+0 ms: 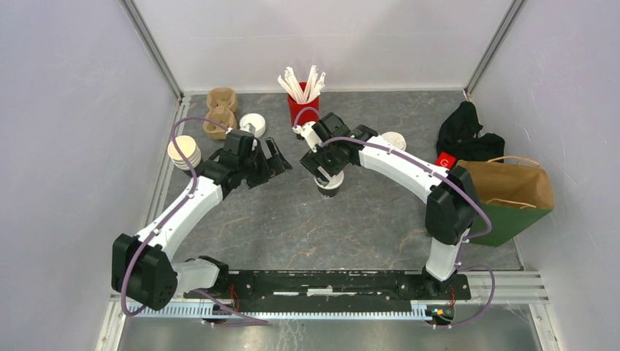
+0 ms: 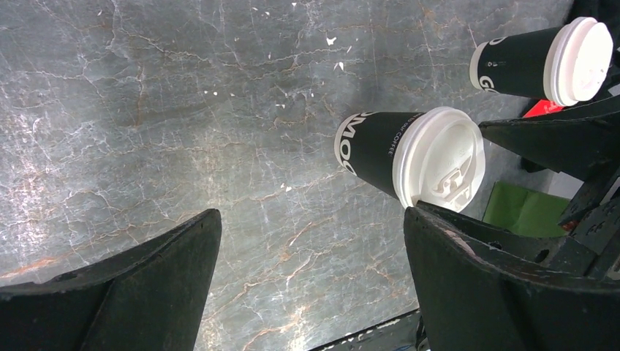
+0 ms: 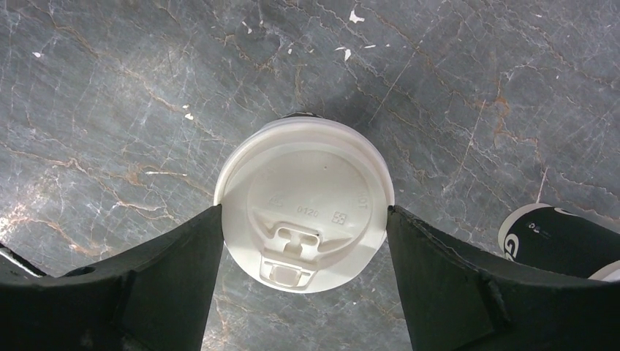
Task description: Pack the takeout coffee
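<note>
Right claw (image 3: 303, 212) straddles upright small black paper cup with round white sip lid (image 3: 303, 183), centre of surface (image 3: 110, 88), fingers (image 3: 183, 270) at lid rim, grip undeterminable; left claw (image 2: 311, 213) gapes empty, farther.

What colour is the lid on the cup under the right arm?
White. The lid shows best in the right wrist view.

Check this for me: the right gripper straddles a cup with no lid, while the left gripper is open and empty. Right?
No: that cup has a white lid on, as the right wrist view shows. The rest holds.
</note>
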